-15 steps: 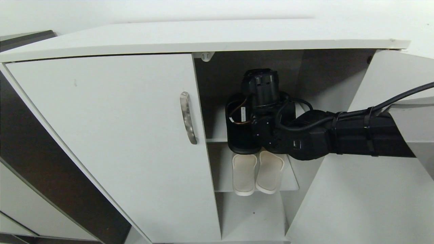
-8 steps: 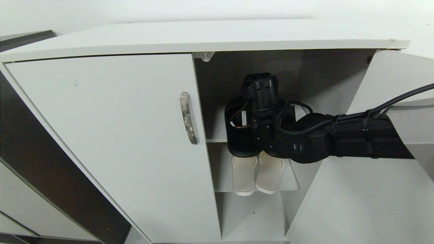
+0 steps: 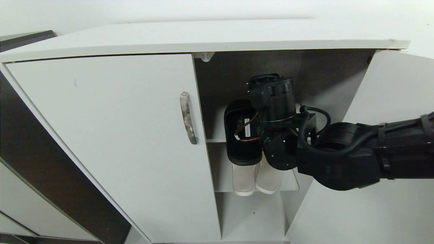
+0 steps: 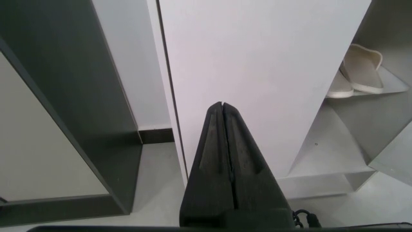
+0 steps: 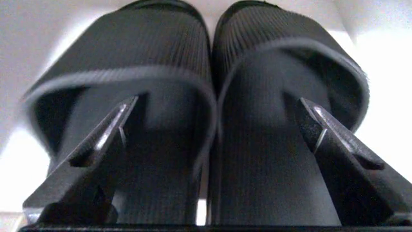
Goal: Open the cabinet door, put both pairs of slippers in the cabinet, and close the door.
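A pair of black slippers [image 5: 212, 77] lies side by side right in front of my right gripper [image 5: 219, 116]. The gripper is open, its fingers spread wide with one tip at each slipper's opening. In the head view one black slipper [image 3: 242, 135] rests on the upper shelf with its heel over the front edge, and my right wrist is just beside it. A pair of white slippers [image 3: 257, 179] sits on the middle shelf, also seen as white slippers [image 4: 357, 67]. My left gripper [image 4: 222, 113] is shut and empty, low in front of the closed left door [image 4: 257, 64].
The cabinet's right door [image 3: 373, 203] stands open beside my right arm. The left door [image 3: 118, 135] is closed, with a metal handle [image 3: 188, 117]. The bottom shelf [image 3: 252, 217] is bare. A dark cabinet [image 4: 58, 96] stands to the left.
My right arm has moved a little within the cabinet, at the same height, and its wrist has turned. The black slipper's heel now hangs a little lower over the shelf edge.
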